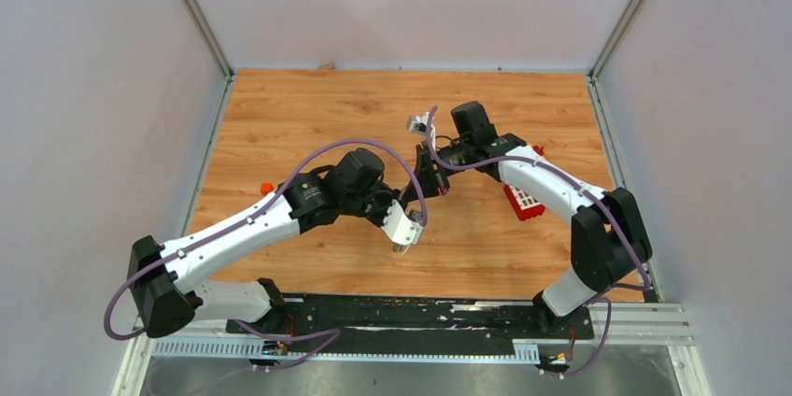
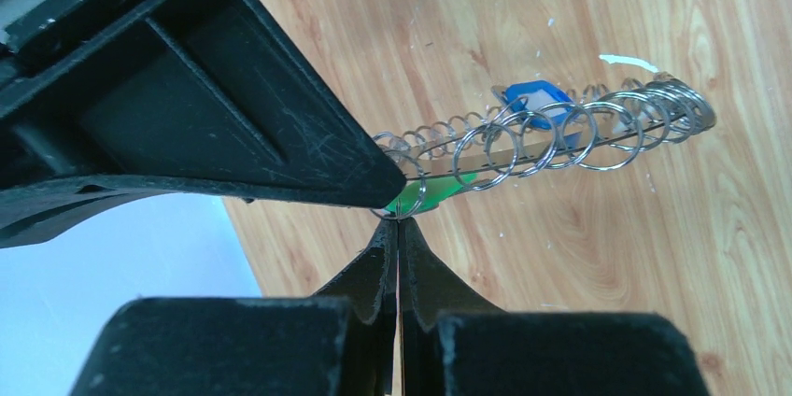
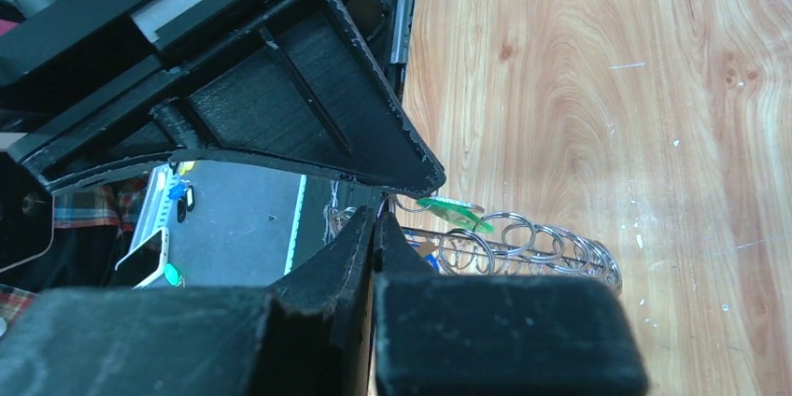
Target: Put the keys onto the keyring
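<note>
The keyring (image 2: 560, 139) hangs edge-on above the wood floor, a thin silver ring strung with many small wire loops. A blue key (image 2: 532, 97) lies against its far side. The green key (image 2: 428, 194) sits at the ring's near end, just beyond my left gripper (image 2: 399, 224), which is shut on the small loop of that key. My right gripper (image 3: 378, 216) is shut on the end of the keyring (image 3: 523, 247), with the green key (image 3: 455, 212) right beside its tips. In the top view the left gripper (image 1: 394, 197) and right gripper (image 1: 435, 175) meet mid-table and hide the ring.
A red block with white squares (image 1: 523, 202) lies under the right forearm. A small orange piece (image 1: 266, 188) sits by the left arm. White walls close in the wooden floor (image 1: 308, 116) on three sides.
</note>
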You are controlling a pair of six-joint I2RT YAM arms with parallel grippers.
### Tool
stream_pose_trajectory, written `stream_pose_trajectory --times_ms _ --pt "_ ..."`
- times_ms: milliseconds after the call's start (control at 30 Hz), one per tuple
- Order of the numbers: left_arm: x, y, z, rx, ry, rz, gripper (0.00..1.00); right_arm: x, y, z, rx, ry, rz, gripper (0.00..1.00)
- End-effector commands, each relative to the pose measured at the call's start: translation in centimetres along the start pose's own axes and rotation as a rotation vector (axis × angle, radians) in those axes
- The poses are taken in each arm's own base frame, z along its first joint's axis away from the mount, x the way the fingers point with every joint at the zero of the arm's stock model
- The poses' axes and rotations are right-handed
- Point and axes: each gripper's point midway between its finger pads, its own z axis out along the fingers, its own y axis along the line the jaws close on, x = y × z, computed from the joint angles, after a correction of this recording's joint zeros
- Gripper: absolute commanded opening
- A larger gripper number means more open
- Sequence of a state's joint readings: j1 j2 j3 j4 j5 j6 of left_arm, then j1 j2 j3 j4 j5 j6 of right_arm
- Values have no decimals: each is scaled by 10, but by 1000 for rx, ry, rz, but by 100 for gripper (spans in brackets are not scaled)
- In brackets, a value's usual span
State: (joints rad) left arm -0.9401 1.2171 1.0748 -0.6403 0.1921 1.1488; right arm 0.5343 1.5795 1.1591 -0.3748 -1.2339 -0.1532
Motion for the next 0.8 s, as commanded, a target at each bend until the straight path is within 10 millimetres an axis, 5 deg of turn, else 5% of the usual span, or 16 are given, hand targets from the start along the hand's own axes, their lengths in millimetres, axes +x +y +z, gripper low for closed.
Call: stream_pose_trajectory --times_ms 0,767 --pt "-3 19 -9 -105 26 27 0 -16 -3 -1 -6 -29 -36 0" --pt "0 26 -10 -205 123 47 0 -21 -13 -5 53 -62 48 0"
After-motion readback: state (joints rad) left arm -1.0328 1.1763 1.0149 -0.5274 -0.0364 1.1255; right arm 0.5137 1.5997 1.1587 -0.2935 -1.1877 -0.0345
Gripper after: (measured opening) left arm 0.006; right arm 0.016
